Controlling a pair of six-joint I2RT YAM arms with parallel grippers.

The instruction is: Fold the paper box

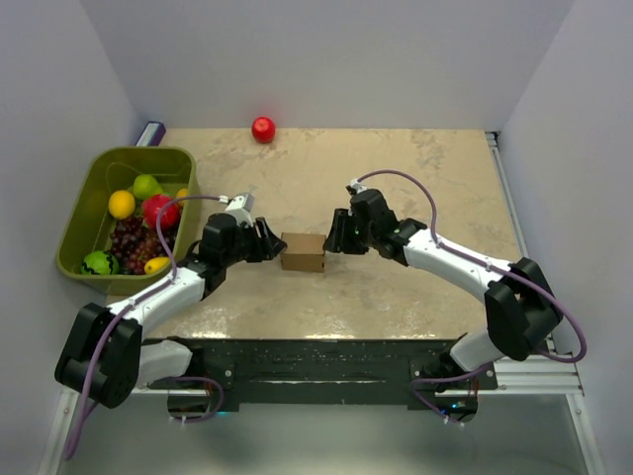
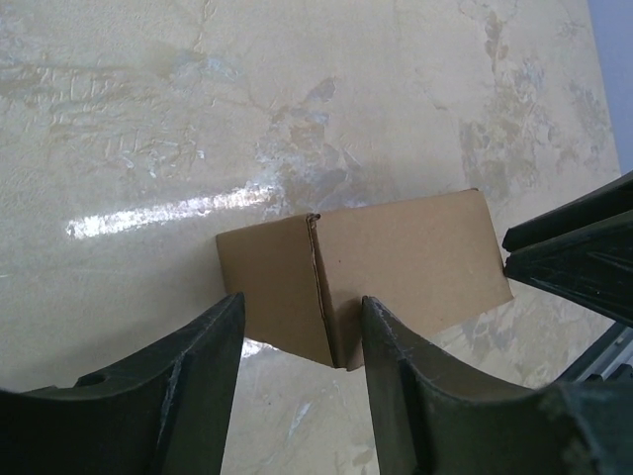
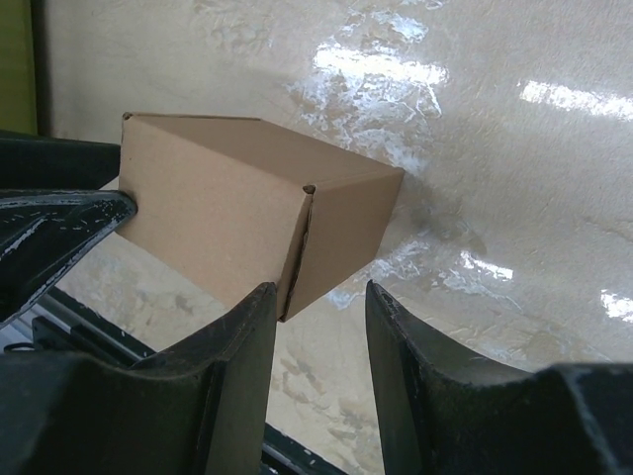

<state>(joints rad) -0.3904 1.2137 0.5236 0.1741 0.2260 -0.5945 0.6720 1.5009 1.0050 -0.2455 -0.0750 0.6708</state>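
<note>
The paper box [image 1: 303,251] is a small closed brown cardboard box lying on the marble tabletop between my two arms. My left gripper [image 1: 269,242] is at its left end, jaws open. In the left wrist view one lower corner of the box [image 2: 376,267] sits in the gap of the left gripper [image 2: 302,302] without being pinched. My right gripper [image 1: 336,237] is at the box's right end, also open. In the right wrist view a bottom corner of the box [image 3: 227,228] lies just by the left finger of the right gripper [image 3: 321,287].
A green bin [image 1: 94,173] holding several fruits stands at the left edge of the table. A red ball-shaped fruit [image 1: 263,130] lies at the far edge, with a small purple object [image 1: 150,132] in the far left corner. The black base rail [image 1: 316,361] runs along the near edge.
</note>
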